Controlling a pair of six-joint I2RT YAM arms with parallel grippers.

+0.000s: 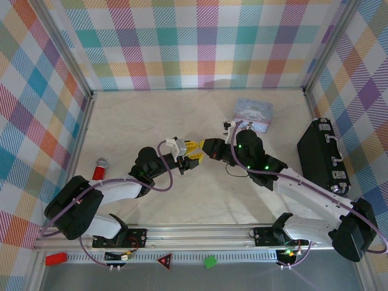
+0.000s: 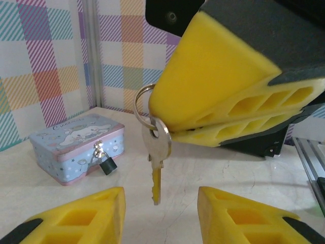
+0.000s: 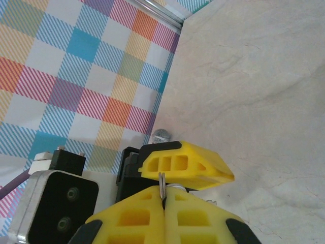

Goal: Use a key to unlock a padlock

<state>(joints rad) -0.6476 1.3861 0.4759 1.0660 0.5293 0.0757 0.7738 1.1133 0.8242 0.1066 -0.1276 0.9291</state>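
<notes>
The silvery key (image 2: 158, 152) hangs straight down by its ring from my right gripper (image 2: 174, 133), which is shut on the ring (image 3: 162, 182). My left gripper (image 2: 160, 199) is open just below it. The key's tip dangles between the two yellow fingers (image 2: 91, 213), with a gap on either side. The small dark padlock (image 2: 107, 164) hangs shut on the clasp of the light-blue cartoon tin (image 2: 61, 152) farther back on the right. In the top view both grippers meet above the table's middle, the left (image 1: 193, 153) facing the right (image 1: 206, 148).
The tin (image 1: 253, 114) sits at the back right. A black case (image 1: 323, 154) lies along the right wall. A red-handled tool with a grey tip (image 1: 100, 168) rests near the left wall, and the marble tabletop (image 1: 157, 121) spreads between them.
</notes>
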